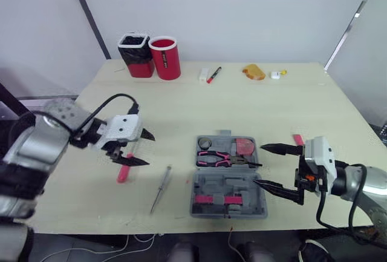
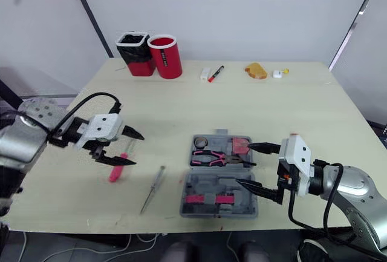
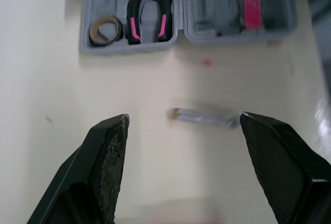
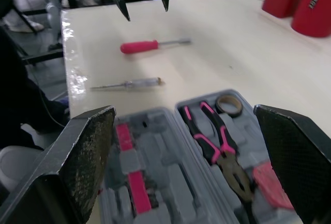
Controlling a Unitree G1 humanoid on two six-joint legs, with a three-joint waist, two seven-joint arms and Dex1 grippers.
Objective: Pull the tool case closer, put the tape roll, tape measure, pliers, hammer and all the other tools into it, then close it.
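- Left gripper (image 1: 150,149): fingers apart, hovering over the pink-handled screwdriver (image 1: 124,170) on the worktop (image 1: 260,104).
- Clear-handled screwdriver (image 1: 161,188) lies left of the open tool case (image 1: 202,184), which holds the tape roll (image 1: 204,143) and pliers (image 1: 227,158).
- Right gripper (image 1: 258,165): fingers apart at the case's right edge.

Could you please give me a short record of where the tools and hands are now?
case: tool case, open on the table
inside: tape roll, pliers
outside: pink screwdriver, clear screwdriver, both left of case
left hand: open, above pink screwdriver
right hand: open, at case's right edge
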